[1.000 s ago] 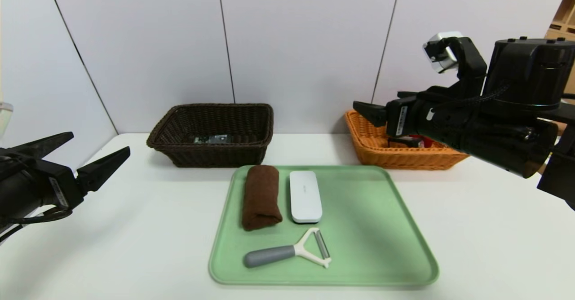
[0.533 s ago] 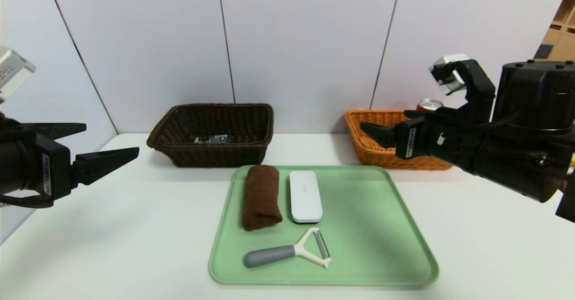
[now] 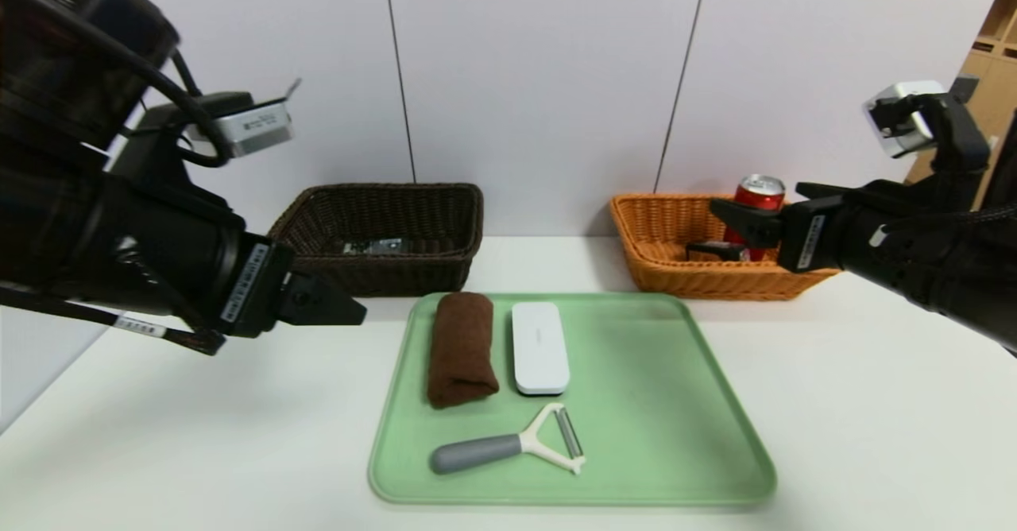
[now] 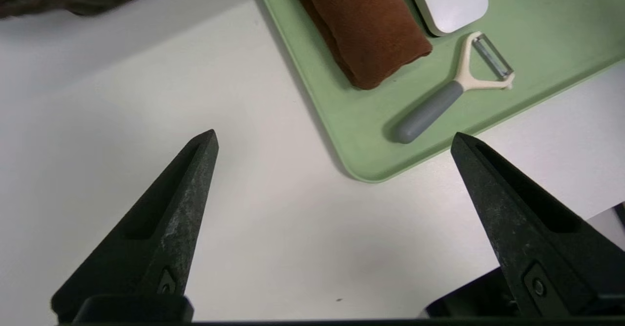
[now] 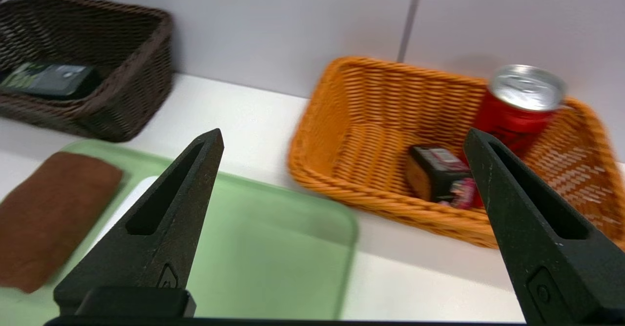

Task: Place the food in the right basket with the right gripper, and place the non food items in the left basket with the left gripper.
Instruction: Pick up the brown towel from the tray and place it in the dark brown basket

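A green tray holds a rolled brown towel, a white flat case and a grey-handled peeler. The dark left basket holds a dark packet. The orange right basket holds a red can and a dark snack pack. My left gripper is open and empty, above the table left of the tray; its wrist view shows the towel and peeler. My right gripper is open and empty, in front of the orange basket.
White wall panels stand right behind both baskets. Bare white table lies to the left of the tray, to its right and along the front edge. Wooden shelving shows at the far right.
My left arm has moved in toward the tray, its gripper staying open. My right gripper has drawn back to the right, uncovering more of the red can and the orange basket.
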### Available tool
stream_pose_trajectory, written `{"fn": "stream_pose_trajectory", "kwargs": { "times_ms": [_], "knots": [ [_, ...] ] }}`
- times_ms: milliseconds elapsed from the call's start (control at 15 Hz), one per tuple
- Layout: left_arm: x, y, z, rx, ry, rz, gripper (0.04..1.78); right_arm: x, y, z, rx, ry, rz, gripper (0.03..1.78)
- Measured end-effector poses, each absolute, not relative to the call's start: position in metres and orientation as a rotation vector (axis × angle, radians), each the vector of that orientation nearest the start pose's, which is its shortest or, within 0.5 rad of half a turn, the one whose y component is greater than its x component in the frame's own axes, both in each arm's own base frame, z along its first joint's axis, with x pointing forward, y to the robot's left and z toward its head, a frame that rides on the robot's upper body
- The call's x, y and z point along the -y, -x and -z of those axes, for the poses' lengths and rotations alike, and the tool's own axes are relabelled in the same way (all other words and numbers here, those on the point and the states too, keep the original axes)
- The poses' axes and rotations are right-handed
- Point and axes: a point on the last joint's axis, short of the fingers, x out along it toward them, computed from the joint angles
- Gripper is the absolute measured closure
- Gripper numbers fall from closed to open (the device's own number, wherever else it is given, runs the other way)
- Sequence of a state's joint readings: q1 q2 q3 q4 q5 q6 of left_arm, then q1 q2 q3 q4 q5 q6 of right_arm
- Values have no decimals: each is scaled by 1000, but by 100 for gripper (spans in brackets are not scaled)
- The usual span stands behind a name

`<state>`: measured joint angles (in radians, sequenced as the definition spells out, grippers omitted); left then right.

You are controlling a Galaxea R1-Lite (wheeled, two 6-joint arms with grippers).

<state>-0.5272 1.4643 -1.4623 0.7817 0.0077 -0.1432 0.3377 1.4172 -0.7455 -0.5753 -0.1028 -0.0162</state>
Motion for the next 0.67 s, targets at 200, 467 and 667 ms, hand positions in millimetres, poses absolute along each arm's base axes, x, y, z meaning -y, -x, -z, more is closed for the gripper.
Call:
{"fn": "stream_pose_trajectory", "kwargs": {
  "times_ms": [200,467,667],
  "knots": [
    [127,-207,-283,-864,-39,360,13,-39,-209,-241,-41,33,-104,12],
    [145,-234,-263,-857,26,313,13,-16,-176,-248,22,37,-38,12],
    [155,-247,-248,-867,5,278,13,-11,-159,-248,40,62,-12,12]
  ]
}}
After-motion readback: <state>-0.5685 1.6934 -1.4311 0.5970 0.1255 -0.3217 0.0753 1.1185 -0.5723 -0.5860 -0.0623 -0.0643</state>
